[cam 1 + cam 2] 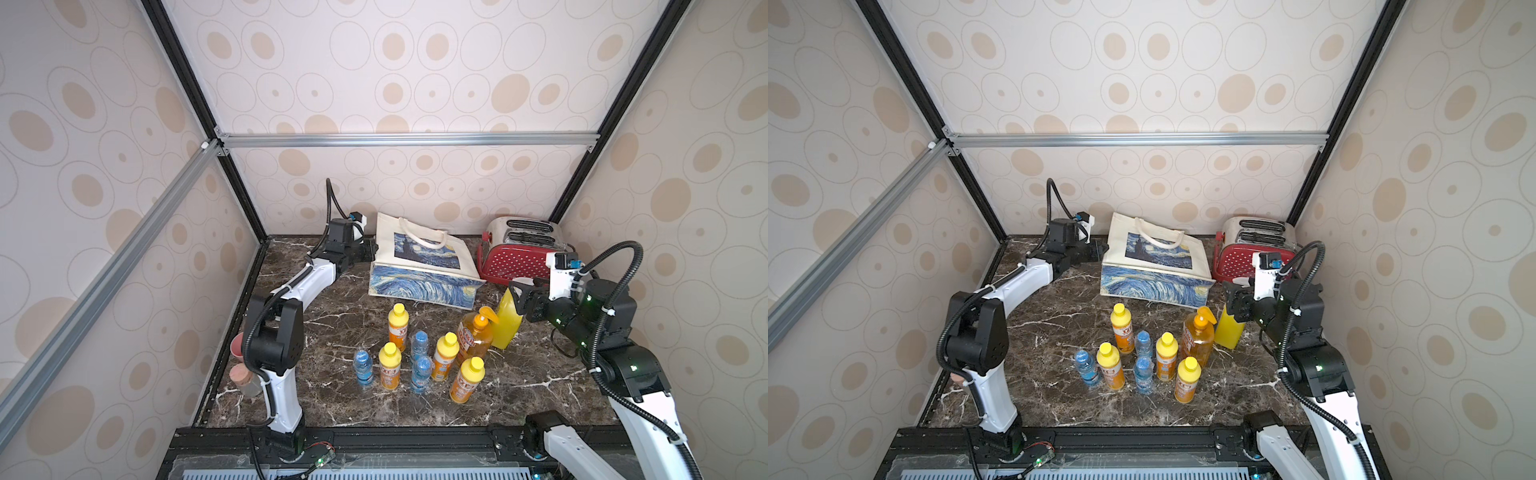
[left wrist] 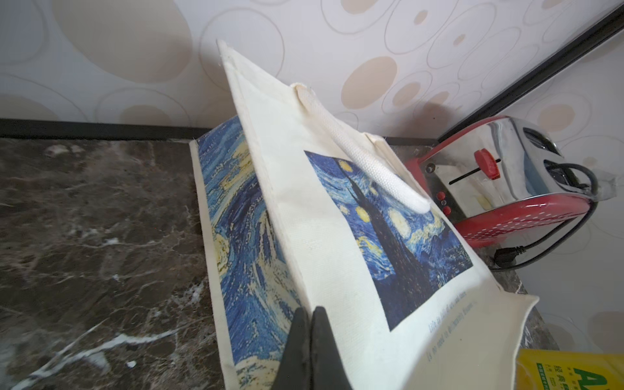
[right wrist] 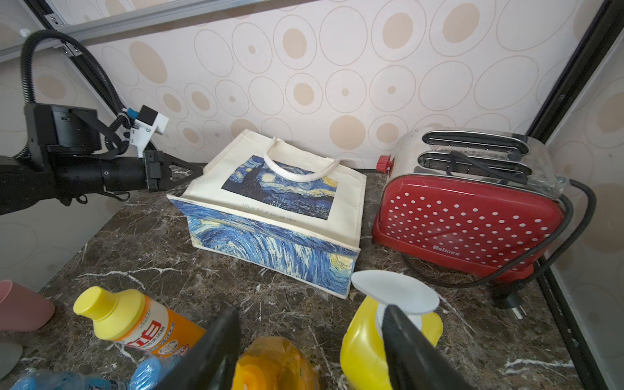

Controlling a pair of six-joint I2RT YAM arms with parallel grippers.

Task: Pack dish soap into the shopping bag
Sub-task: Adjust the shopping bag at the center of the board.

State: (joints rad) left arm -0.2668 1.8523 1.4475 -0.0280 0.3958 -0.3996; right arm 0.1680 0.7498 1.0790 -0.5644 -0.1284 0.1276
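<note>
The shopping bag (image 1: 419, 266) (image 1: 1154, 266) (image 3: 280, 202) slumps at the back of the counter, its rope handle lying on the printed panel. My left gripper (image 2: 310, 312) (image 1: 372, 251) (image 3: 199, 170) is shut on the bag's left edge fold (image 2: 304, 270). The dish soap stands in front: a big yellow bottle (image 1: 507, 324) (image 3: 364, 344), an amber pump bottle (image 1: 473, 336) (image 3: 273, 364) and several small orange bottles (image 1: 398, 326). My right gripper (image 1: 519, 297) (image 3: 310, 324) is open by the big yellow bottle, one finger beside its white pump.
A red dotted toaster (image 1: 519, 253) (image 3: 466, 219) with a trailing cord stands right of the bag. Three small blue-capped water bottles (image 1: 419, 343) stand among the orange ones. A pink cup (image 1: 237, 345) and a cork-lidded jar (image 1: 245, 380) sit at the left edge.
</note>
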